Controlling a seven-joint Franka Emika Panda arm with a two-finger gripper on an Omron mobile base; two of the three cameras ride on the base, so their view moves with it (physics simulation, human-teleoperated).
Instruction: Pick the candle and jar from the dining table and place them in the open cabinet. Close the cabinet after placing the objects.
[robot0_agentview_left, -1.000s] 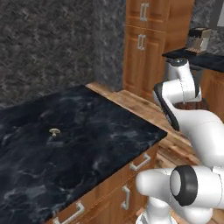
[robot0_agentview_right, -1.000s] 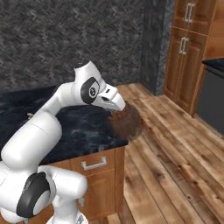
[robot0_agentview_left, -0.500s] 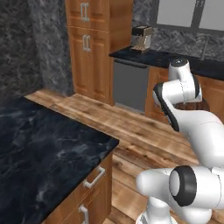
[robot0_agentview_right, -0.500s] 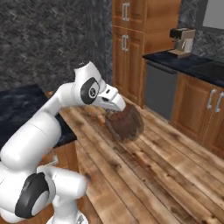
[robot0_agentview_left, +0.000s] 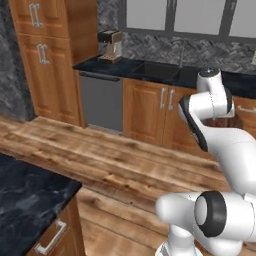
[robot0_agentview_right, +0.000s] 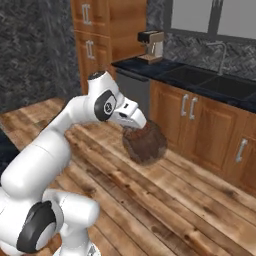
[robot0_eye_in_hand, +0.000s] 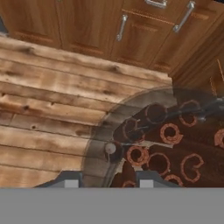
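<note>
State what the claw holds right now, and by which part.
The claw holds the jar, gripping it at its top so the body hangs below, above the wooden floor.

Dark brown jar (robot0_agentview_right: 145, 143) with reddish-orange spiral swirls on it, plain in the hand view. White arm (robot0_agentview_right: 75, 120) with dark joints. Floor (robot0_agentview_left: 125, 165) is warm, streaky brown planks. Dining table (robot0_agentview_left: 25, 197): black marble, white veins. Base cabinets (robot0_agentview_left: 150, 112) glow orange-brown with silver handles, under a black countertop (robot0_agentview_left: 150, 70).
</note>
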